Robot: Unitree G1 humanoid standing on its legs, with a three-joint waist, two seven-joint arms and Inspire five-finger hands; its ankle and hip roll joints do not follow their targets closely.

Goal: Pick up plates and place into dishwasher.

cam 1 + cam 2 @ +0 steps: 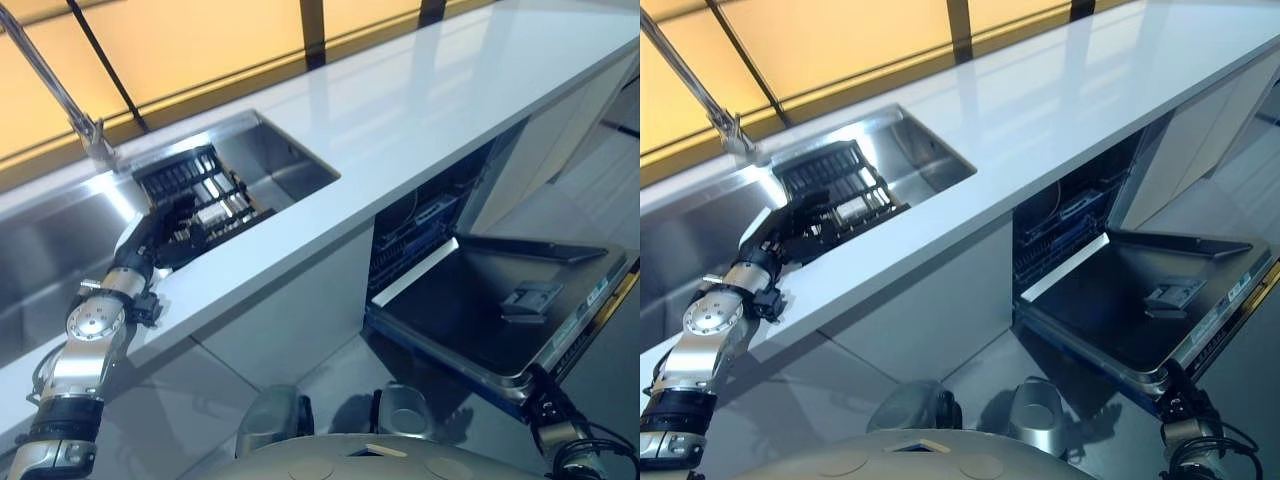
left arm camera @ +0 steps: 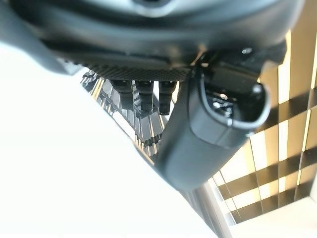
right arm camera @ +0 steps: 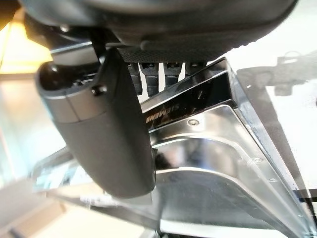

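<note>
- Warm amber light glows through the window [image 1: 200, 40] behind the sink [image 1: 290, 150].
- Pale glare streaks across the white counter [image 1: 420, 100].
- Wrist views blur up close, counter blown out white.

One line of light print runs along the rim of the open stainless-steel dishwasher door [image 3: 208, 148] — a maker's mark, seen upside down. No numbers or signs are legible elsewhere.
</note>
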